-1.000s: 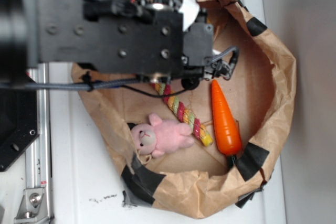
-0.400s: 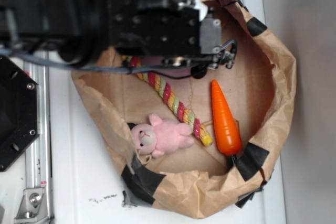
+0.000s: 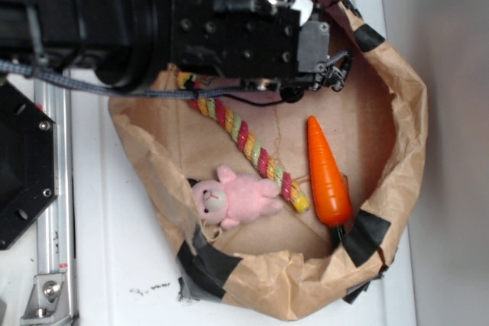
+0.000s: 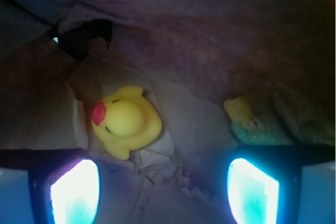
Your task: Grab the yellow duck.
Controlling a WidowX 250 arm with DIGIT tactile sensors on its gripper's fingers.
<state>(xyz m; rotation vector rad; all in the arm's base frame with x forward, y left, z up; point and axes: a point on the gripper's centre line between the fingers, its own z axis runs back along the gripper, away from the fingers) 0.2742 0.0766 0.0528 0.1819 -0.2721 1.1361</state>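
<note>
yellow duck [image 4: 126,121] hidden under arm (exterior view), rope [image 3: 243,139] end covered

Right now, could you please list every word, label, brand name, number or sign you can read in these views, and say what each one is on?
None: no readable text in either view.
The arm's black housing, the paper bag, the yellow duck, carrot, rope and pink plush bear no lettering.
The dark specks on the white table are marks, not characters.
</note>
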